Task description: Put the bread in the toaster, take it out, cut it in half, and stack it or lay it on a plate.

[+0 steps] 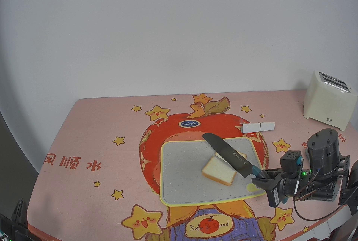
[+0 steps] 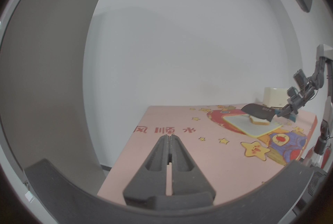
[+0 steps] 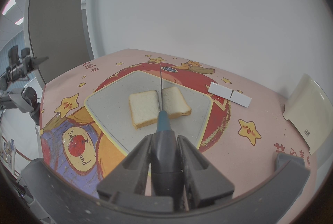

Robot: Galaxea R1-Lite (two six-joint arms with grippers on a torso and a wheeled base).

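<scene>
Right claw (image 3: 164, 140) grips the black-bladed knife (image 1: 229, 154) by its handle; blade runs straight ahead across the white bread slice (image 1: 219, 171)

a small white block (image 1: 258, 127) lies on the pink table (image 1: 93, 133) printed with stars.

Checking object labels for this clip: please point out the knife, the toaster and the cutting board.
knife (image 1: 227, 154), head view, middle of the dark blade.
toaster (image 1: 328, 103), head view, cream side wall.
cutting board (image 1: 182, 174), head view, bare grey surface near its left edge.
</scene>
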